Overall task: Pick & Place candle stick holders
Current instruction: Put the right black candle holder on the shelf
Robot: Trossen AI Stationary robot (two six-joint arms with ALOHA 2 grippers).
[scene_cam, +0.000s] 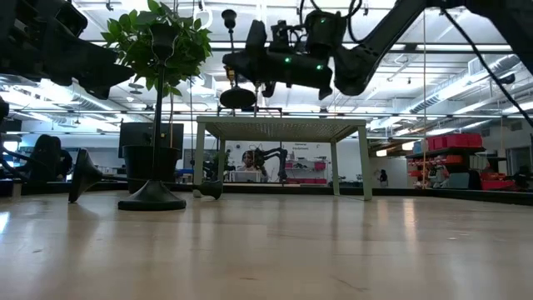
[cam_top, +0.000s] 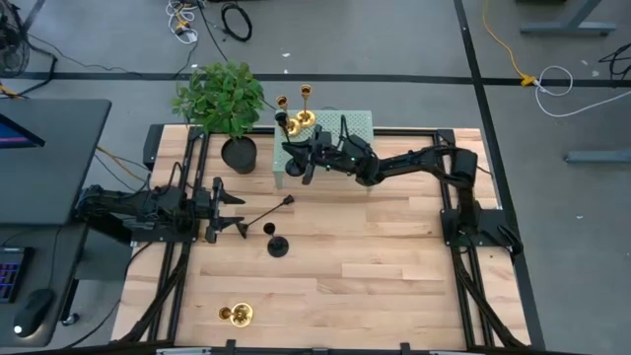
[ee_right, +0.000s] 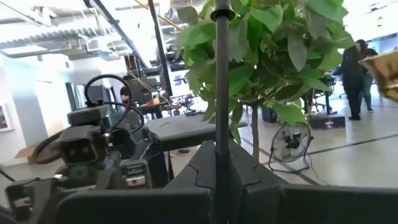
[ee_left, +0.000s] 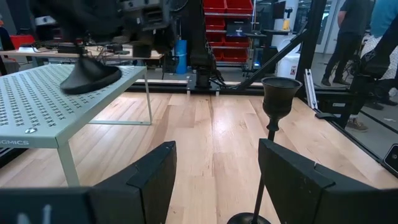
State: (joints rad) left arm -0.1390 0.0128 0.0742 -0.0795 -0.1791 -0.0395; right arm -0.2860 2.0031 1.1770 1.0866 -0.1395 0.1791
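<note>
So we've got the right gripper clamped tight on the thin stem of a matte black candle stick holder with a round base, hanging it over the left end of the pale green perforated metal stand near the top centre of the high view. Our guess is that it's carried by the stem so the base can go down flat on the stand. Two shiny gold slim holders already sit at the stand's upper-left corner, so that looks like the drop spot.

The left gripper sits at middle-left with its jaws partly open and nothing in them. In its wrist view, an upright black holder with a goblet-shaped cup stands just ahead of its fingers, so we'd say it's lined up as the next pick, not touching yet.

Still waiting on the table: a black holder lying on its side just right of that gripper, another black one below it, and a gold one standing upright near the bottom edge. The black pot with the leafy green plant stands just left of the stand.

The surface is a light wooden butcher-block tabletop on a black frame. The room beyond is a workshop with a grey floor, loose cables, red storage bins and a couple of people standing far back.
</note>
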